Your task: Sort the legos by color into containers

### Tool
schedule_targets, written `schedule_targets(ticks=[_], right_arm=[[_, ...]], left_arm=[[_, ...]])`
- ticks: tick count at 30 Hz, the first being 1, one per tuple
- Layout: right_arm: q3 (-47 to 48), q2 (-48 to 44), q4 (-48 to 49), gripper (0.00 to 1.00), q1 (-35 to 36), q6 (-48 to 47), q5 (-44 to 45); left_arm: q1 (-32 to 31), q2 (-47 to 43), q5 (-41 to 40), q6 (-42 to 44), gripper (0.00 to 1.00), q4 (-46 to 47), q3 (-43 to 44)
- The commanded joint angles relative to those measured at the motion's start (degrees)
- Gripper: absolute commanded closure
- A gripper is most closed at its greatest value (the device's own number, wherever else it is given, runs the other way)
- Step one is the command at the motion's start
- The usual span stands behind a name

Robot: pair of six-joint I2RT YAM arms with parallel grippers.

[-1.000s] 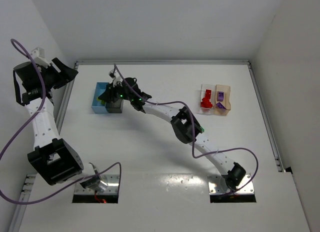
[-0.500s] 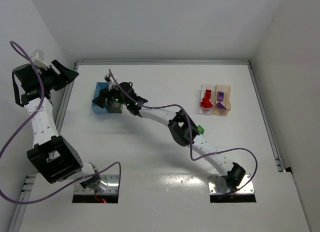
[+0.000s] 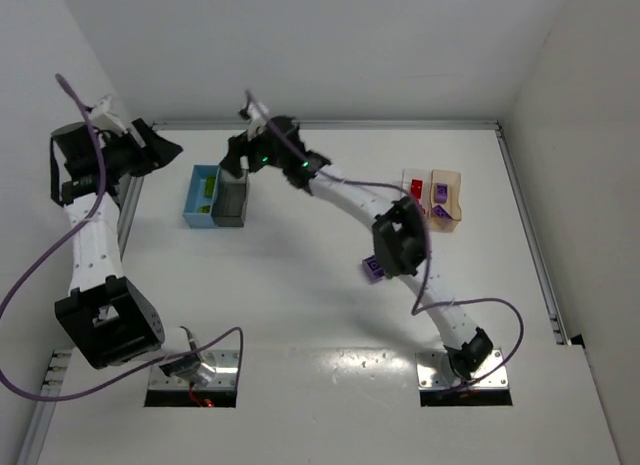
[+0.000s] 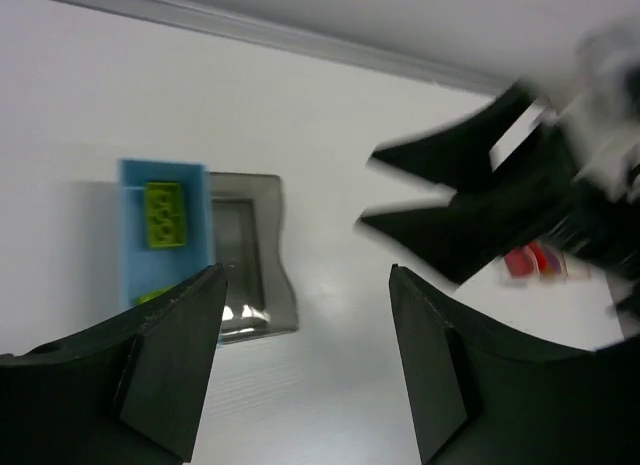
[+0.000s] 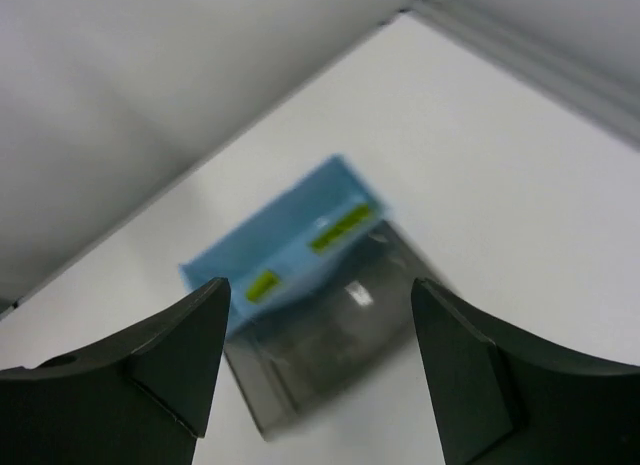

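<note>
White table (image 3: 300, 285), grey metal rail (image 3: 400, 125) along its far edge, plain white walls (image 3: 350, 45) behind

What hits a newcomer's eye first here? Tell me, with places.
The right arm stretches across the table, its right gripper open over the light blue bin and dark grey bin at far left. Lime-green legos stand out in the blue one; red legos and purple legos sit in the clear bin and tan bin at far right.
</note>
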Motion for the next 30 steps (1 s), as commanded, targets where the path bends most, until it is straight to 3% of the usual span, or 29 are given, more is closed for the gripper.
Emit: schedule_targets(ticks=[1, 5, 10, 12, 14, 18, 19, 23, 30], right_arm=[[-6.45, -20.94, -9.39, 0.26, -10.48, -3.56, -3.7], [-32.76, -41.32, -15.3, 0.26, -18.31, -9.62, -5.9], [-55.03, -61.9, -24.43, 0.26, -29.03, -19.29, -10.38], [-59.9, -70.6, -29.52, 0.24, -32.97, -24.73, -11.7], [-66.04, -75.71, -33.82, 0.24, -35.71, -28.33, -11.71], [-74.84, -88.7, -37.7, 0.24, -39.31, -30.55, -8.55], [-75.91, -90.31, -37.71, 0.22, -40.46, -30.55, -7.76], [-78.55, -94.1, -41.75, 0.22, -45.38, -30.55, -6.43], [-81.02, -96.03, -43.69, 0.22, -51.27, -25.81, -1.87]], left_arm=[[-9.42, -2.21, -1.29, 4.36, 0.28, 1.19, -1.28], [-24.01, -1.52, -4.99, 9.45, 0.28, 1.71, -3.48], [-42.55, 3.32, -3.5, 17.1, 0.28, 1.71, -6.48], [-50.26, 6.65, -4.03, 19.82, 0.28, 1.71, -7.09], [-55.3, 10.94, -4.03, 26.4, 0.28, -0.82, -5.96], [-66.9, 21.56, -2.8, 49.81, 0.28, -13.81, 2.62], [-67.8, 23.87, -2.19, 53.46, 0.28, -19.67, 4.93], [-70.44, 33.19, -0.16, 65.61, 0.28, -29.04, 15.57], [-74.31, 38.73, -0.53, 74.4, 0.32, -25.36, 19.01]])
